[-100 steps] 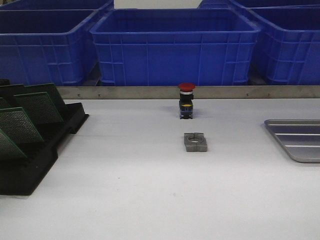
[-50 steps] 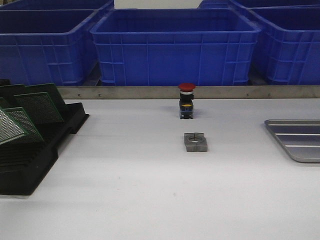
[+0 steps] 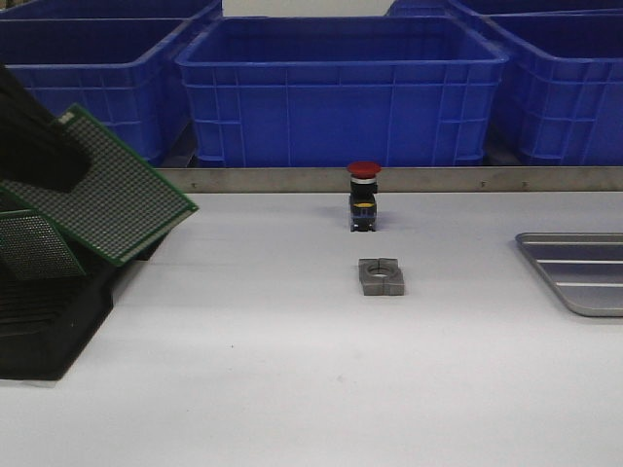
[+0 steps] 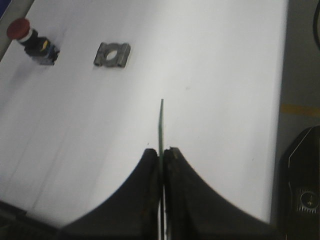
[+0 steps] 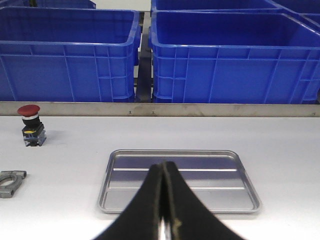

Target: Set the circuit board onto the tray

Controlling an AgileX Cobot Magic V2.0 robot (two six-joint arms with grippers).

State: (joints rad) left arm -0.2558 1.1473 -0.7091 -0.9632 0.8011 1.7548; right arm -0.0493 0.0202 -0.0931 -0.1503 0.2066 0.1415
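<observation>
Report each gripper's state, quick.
Left gripper: shut on the circuit board, lifted above the black rack.
Right gripper: shut, holding nothing, facing the tray.

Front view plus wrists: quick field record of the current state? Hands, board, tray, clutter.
left hand: shut on circuit board, edge-on between the fingers
circuit board: green perfboard, lifted above the black rack, tilted
right hand: shut, holding nothing, facing the tray
tray: silver, ridged, no board on it
other boards: at least one in the rack
clutter: red push button, grey metal bracket mid-table
backdrop: blue bins
</observation>
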